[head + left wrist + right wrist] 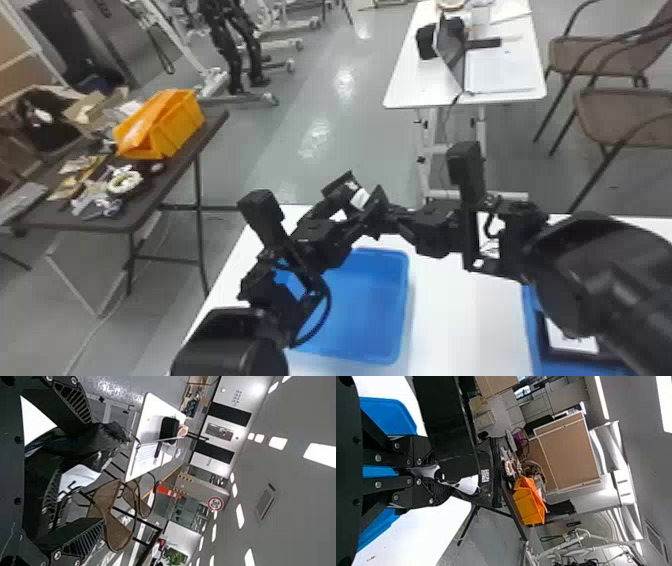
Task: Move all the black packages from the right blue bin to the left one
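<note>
Above the left blue bin's (pixel 406 300) far edge, a black package (pixel 358 199) with a white label is between both grippers. My left gripper (pixel 364 189) has its fingers spread around it; in the left wrist view the package (pixel 101 435) lies between that open gripper's (pixel 97 471) fingers. From the other side, my right gripper (pixel 392 215) is shut on the package; in the right wrist view that gripper (pixel 438 471) pinches the package (pixel 484 475). At lower right, the right blue bin (pixel 531 320) holds a black package (pixel 550 350) with a white label, partly hidden by my right arm.
Both bins are on a white table (pixel 465 320). A dark side table (pixel 100 222) on the left carries an orange crate (pixel 185 117) and small items. Another white table (pixel 405 90) and brown chairs (pixel 620 112) stand beyond.
</note>
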Available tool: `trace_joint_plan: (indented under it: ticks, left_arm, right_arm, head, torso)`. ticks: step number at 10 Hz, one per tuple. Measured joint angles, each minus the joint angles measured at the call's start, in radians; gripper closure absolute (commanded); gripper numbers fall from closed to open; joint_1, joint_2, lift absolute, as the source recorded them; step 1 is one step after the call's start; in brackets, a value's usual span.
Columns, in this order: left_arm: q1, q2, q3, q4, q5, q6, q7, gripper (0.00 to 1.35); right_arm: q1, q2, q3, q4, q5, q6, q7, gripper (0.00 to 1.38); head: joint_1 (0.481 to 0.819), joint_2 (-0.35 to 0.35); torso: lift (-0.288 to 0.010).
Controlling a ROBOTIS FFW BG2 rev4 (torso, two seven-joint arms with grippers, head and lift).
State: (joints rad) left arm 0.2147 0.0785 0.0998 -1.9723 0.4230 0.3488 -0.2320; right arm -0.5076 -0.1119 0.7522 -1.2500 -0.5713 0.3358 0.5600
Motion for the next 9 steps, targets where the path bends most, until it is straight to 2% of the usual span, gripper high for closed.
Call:
trace_joint_plan:
  ticks: [1, 2, 3, 4, 5, 6, 9]
  left_arm:
    - [-0.006, -0.007, 0.014, 0.002, -0.009, -0.002, 0.001, 0.14]
    - [-0.01, -0.01, 0.02, 0.003, -0.011, 0.02, 0.027, 0.26]
    - [-0.013, -0.012, 0.021, -0.002, -0.01, 0.058, 0.049, 0.98]
    - [-0.013, -0.012, 0.017, -0.019, -0.011, 0.094, 0.1, 1.19]
    - [-0.003, -0.013, 0.001, -0.053, -0.008, 0.121, 0.189, 1.23]
    - [0.007, -0.016, -0.01, -0.072, -0.001, 0.117, 0.209, 1.23]
    - [0.031, -0.002, -0.026, -0.077, -0.046, -0.013, 0.207, 1.23]
  right_arm:
    - [-0.004, -0.002, 0.008, 0.0, -0.005, 0.0, 0.0, 1.11]
    - [-0.008, -0.005, 0.019, -0.001, -0.009, 0.0, 0.0, 1.11]
    - [-0.011, -0.008, 0.027, -0.006, -0.008, 0.0, 0.001, 1.11]
    - [-0.011, -0.009, 0.028, -0.007, -0.007, -0.003, 0.001, 1.11]
    - [-0.01, -0.008, 0.028, -0.008, -0.007, -0.006, 0.001, 1.11]
    - [-0.008, -0.008, 0.027, -0.008, -0.008, -0.008, 0.001, 1.11]
    - [-0.001, -0.005, 0.023, -0.005, -0.015, -0.014, 0.004, 1.11]
  head:
    - [0.695, 0.35]
    - [0.695, 0.35]
    - [0.695, 0.35]
    - [0.695, 0.35]
    - [0.695, 0.35]
    - [0.695, 0.35]
    - [0.695, 0.35]
  torso:
    - [-0.039]
    - [-0.039]
    - [-0.039]
    - [-0.039]
    - [-0.039]
    - [-0.039]
    - [-0.039]
